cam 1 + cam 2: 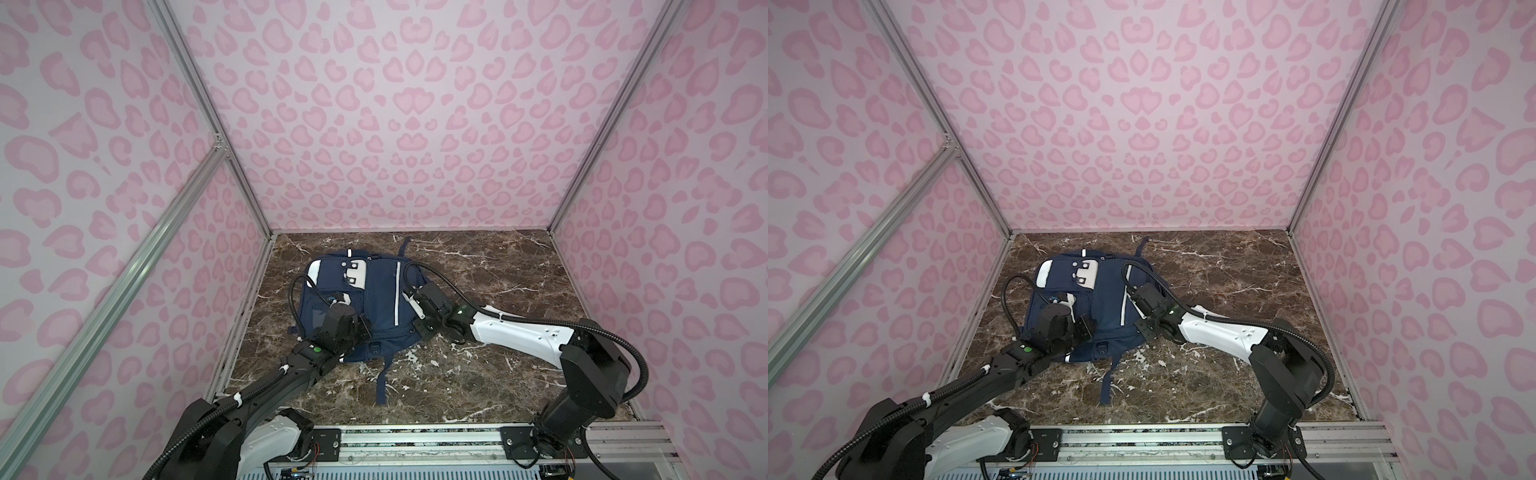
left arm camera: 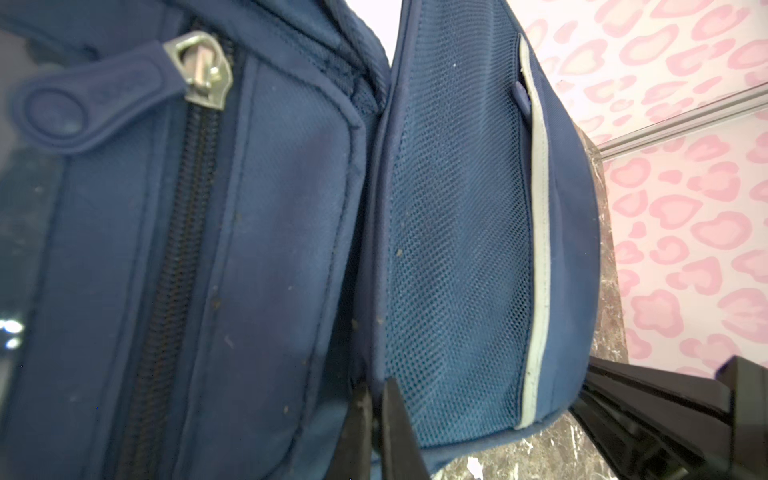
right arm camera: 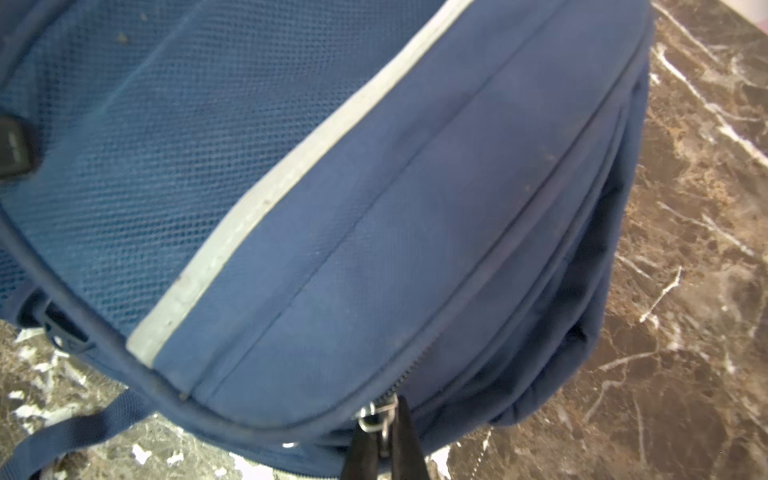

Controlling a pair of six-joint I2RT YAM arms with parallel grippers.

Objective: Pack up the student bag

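The student bag [image 1: 374, 299] lies flat on the marble table [image 1: 498, 270], left of the table's centre. The left gripper [image 2: 376, 432] is pinched together on the edge of its mesh pocket [image 2: 457, 249]. The right gripper [image 3: 384, 444] is clamped on a metal zipper pull [image 3: 372, 413].

Left hand [image 2: 376, 401] and right hand [image 3: 384, 430] both clamped, arms extended.

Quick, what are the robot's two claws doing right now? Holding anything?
Left gripper: jaws closed, pinching a fabric seam of the student bag.
Right gripper: jaws closed on the bag's metal zipper pull.
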